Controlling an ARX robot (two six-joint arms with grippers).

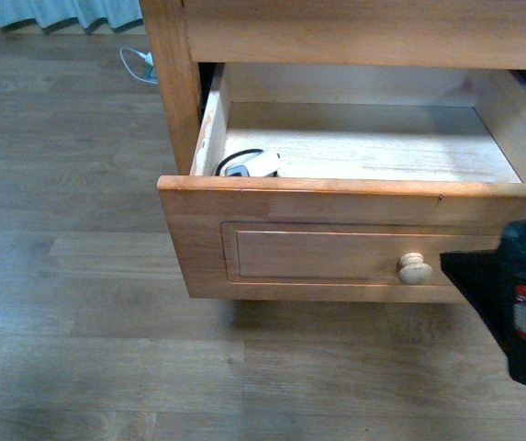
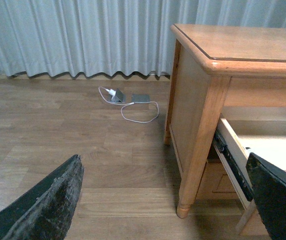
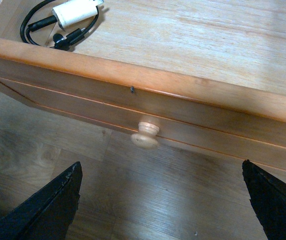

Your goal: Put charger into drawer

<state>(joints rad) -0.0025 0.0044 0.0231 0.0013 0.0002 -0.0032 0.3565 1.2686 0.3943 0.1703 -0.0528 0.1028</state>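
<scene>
Since the charger (image 3: 77, 13) lies inside the drawer (image 3: 192, 87), I hold the right gripper (image 3: 161, 170) wide, empty, near the knob (image 3: 145, 135), presumably for closing.

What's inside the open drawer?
The charger, with its black cable looped, lies in the front left corner of the drawer. The rest seen is bare wood, the right end included.

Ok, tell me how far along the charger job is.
Done: the charger lies inside the open drawer, near its front corner, on the left in the front view. In hand: nothing. The left gripper and right gripper are both open and empty, the right one near the knob. Left: nothing of the placing itself; the drawer stands pulled out.
</scene>
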